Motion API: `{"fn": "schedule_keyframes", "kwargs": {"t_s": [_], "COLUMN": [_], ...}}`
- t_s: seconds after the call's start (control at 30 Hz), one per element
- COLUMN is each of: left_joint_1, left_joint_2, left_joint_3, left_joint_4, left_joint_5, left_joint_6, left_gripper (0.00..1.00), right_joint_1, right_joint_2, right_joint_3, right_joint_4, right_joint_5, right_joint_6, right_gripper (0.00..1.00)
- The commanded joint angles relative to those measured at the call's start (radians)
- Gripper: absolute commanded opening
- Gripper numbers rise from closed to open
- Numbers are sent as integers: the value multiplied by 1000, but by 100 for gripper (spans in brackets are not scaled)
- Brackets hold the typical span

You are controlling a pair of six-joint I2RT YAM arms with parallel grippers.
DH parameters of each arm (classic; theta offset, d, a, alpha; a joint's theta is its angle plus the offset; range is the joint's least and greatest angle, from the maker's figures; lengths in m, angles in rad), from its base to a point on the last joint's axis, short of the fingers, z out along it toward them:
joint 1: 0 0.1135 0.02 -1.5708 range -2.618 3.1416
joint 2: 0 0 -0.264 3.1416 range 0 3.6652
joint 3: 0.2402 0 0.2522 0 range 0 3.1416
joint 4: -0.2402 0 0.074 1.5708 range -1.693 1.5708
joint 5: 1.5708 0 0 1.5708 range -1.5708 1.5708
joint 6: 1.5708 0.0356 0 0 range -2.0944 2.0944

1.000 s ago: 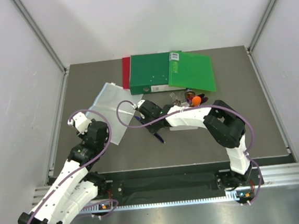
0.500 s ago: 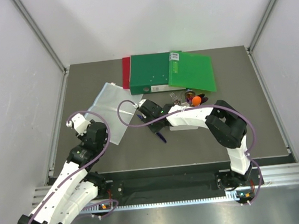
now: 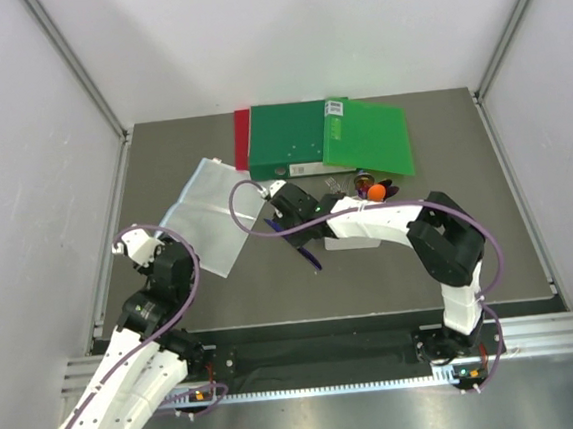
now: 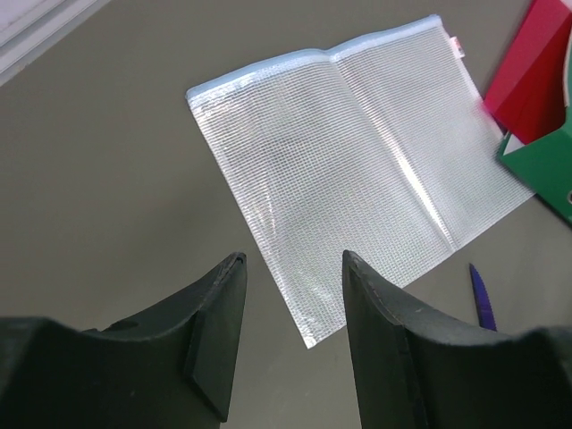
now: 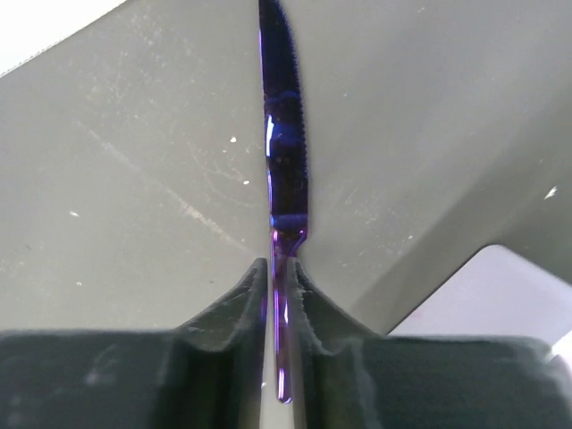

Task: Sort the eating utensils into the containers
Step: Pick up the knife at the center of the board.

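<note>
Three folders [image 3: 290, 139], one pouch [image 4: 357, 152], one gripped knife [image 5: 284, 134]

1. The right arm's two dark fingers [image 5: 234, 317], at 6 o'clock, clamp the slim handle of a blue-violet metallic knife [image 5: 284, 152].
2. The blade runs straight toward 12 o'clock, its serrated edge facing 3 o'clock.
3. Behind it lies a grey tabletop [image 5: 134, 206], scuffed and flecked with white. A pale patch [image 5: 505, 295] that cannot be identified shows at 4 o'clock.

Blue-purple knife [image 5: 284, 134] held by handle, other utensils [image 3: 368, 187] heaped together
</note>
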Motion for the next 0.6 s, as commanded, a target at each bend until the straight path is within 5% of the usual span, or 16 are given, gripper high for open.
{"fn": "schedule_keyframes", "kwargs": {"t_s": [0.0, 0.13, 0.43, 0.57], "left_joint_1": [3, 3, 3, 3], "left_joint_2": [21, 21, 102, 309], "left_joint_3": [44, 44, 45, 47], "left_joint_4": [-18, -7, 54, 251], "left_joint_5": [-22, -22, 36, 288], "left_joint_6": [-24, -12, -11, 57], "left_gripper": [52, 54, 55, 51], "right_joint_1": [-18, -24, -50, -96], "right_joint_2": [-4, -16, -1, -74], "right_joint_3": [26, 0, -23, -70], "right_joint_4": [4, 9, -5, 47], "right_joint_5": [-14, -12, -63, -211], "right_joint_6": [1, 8, 2, 52], "right_gripper": [22, 39, 43, 45]}}
